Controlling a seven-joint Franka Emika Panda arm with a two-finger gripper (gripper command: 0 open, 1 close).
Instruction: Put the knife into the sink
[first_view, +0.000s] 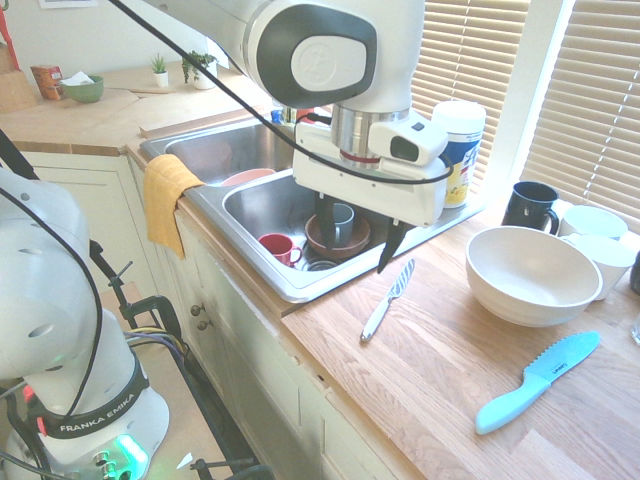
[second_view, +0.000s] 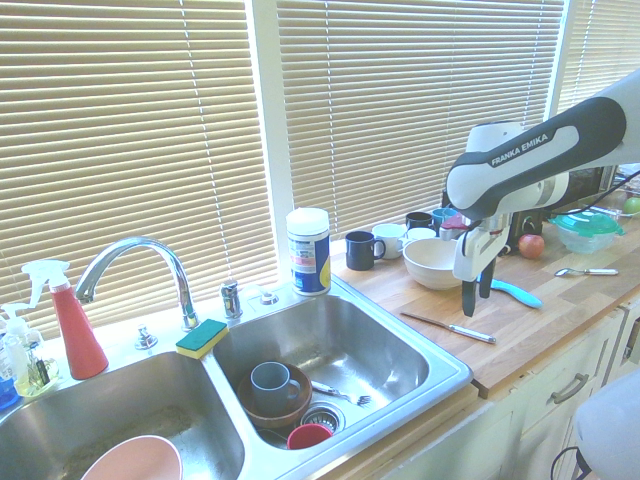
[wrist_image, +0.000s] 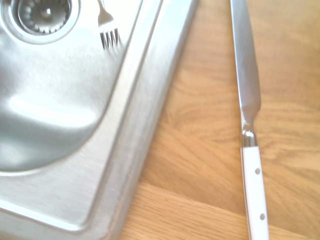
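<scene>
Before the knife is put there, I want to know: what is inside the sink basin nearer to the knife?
Inside are a brown bowl holding a grey mug, a red mug and a fork. Whatever the bowl covers cannot be seen.

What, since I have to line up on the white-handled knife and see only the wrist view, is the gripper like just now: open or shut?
Observer: Open. In the first exterior view the gripper has its two fingers spread apart.

Operator: Thanks. Is there another knife around, outside my picture, that I should keep apart from the white-handled knife?

Observer: Yes, a light-blue serrated knife lies on the same wooden counter, farther from the sink than yours.
</scene>
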